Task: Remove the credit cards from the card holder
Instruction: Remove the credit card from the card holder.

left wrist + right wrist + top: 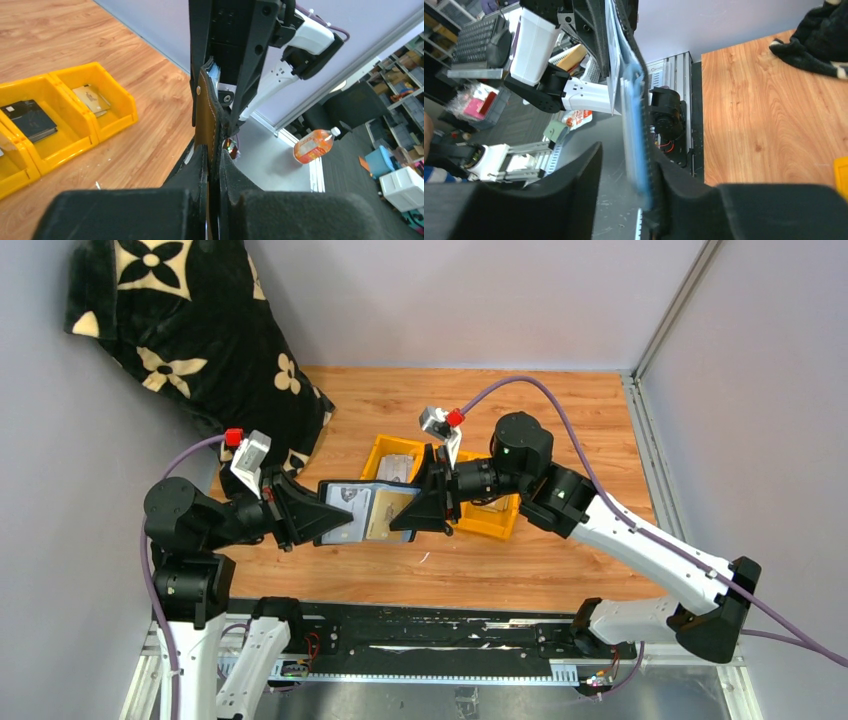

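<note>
The card holder [365, 510] hangs open above the table between both arms, its pale inside facing up. A silvery-grey credit card [352, 502] and a tan one [392, 510] show in its pockets. My left gripper [316, 512] is shut on the holder's left edge; in the left wrist view the fingers [212, 155] pinch the holder [205, 115] edge-on. My right gripper [414, 508] is at the holder's right edge. In the right wrist view it [626, 155] stands open: the pale blue edge of the holder [636, 125] rests against one finger, with a gap to the other.
The yellow three-compartment tray [490, 525] stands on the wood just behind the holder, with a black card [30, 117] and a tan card [92, 97] in its compartments. A black flowered blanket [190, 330] is heaped at the back left. Walls close in left and right.
</note>
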